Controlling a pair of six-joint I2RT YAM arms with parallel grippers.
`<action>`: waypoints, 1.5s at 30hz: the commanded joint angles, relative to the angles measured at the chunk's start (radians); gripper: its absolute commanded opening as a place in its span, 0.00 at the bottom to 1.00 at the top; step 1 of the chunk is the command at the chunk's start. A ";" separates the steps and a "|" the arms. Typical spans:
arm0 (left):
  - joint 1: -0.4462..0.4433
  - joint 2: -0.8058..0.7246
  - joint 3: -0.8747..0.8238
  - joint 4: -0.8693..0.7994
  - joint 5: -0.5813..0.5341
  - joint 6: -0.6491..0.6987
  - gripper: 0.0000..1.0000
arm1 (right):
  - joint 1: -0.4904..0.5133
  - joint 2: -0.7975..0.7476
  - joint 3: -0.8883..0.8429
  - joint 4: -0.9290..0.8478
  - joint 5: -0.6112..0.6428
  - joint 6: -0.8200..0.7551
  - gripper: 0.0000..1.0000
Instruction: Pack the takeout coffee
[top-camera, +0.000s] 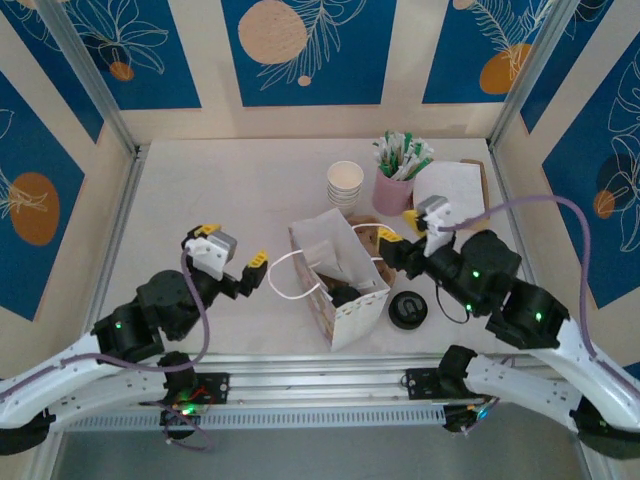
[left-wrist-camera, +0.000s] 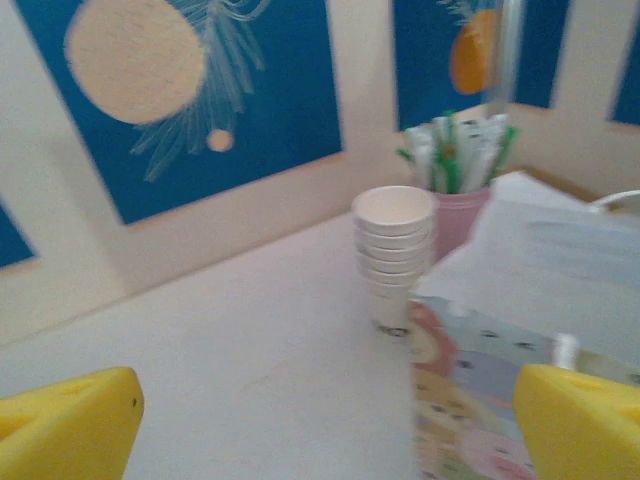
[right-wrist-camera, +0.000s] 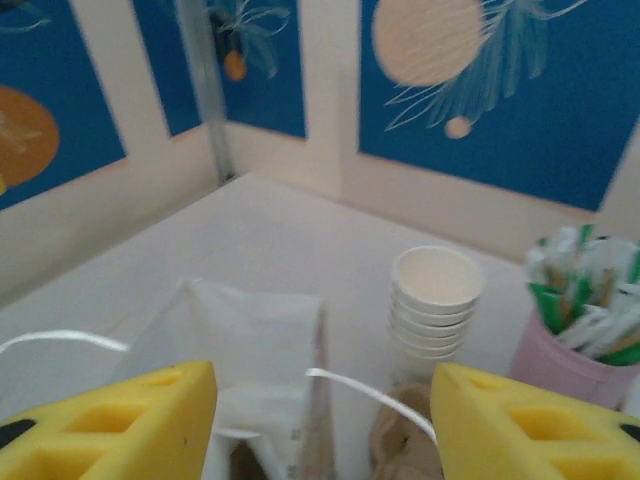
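Observation:
A white paper bag (top-camera: 340, 290) with a patterned side and white loop handles stands open in the middle of the table. Something dark, seemingly the takeout coffee (top-camera: 346, 295), sits inside it, mostly hidden by the bag walls. My left gripper (top-camera: 233, 246) hangs open just left of the bag, nothing between its yellow fingertips (left-wrist-camera: 60, 425); the bag's printed side (left-wrist-camera: 500, 385) is at the right of its view. My right gripper (top-camera: 398, 228) is open above the bag's right rim. Its fingertips (right-wrist-camera: 535, 425) stand wide apart over the bag (right-wrist-camera: 240, 340) and a handle loop (right-wrist-camera: 370, 385).
A black lid (top-camera: 408, 309) lies on the table right of the bag. Behind the bag stand a stack of paper cups (top-camera: 345, 183), a pink holder of wrapped sticks (top-camera: 395, 185) and white paper on a wooden tray (top-camera: 455, 185). A brown cardboard piece (right-wrist-camera: 400, 430) lies by the cups.

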 joint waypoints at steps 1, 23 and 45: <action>0.007 -0.008 -0.062 0.218 -0.215 0.058 1.00 | -0.080 -0.087 -0.109 0.187 0.044 -0.078 0.67; 0.798 0.268 -0.153 0.151 0.066 -0.428 1.00 | -0.959 -0.105 -0.681 0.627 -0.224 0.215 1.00; 0.811 0.695 -0.385 0.749 -0.137 -0.108 1.00 | -0.987 0.508 -0.726 0.987 -0.259 0.157 1.00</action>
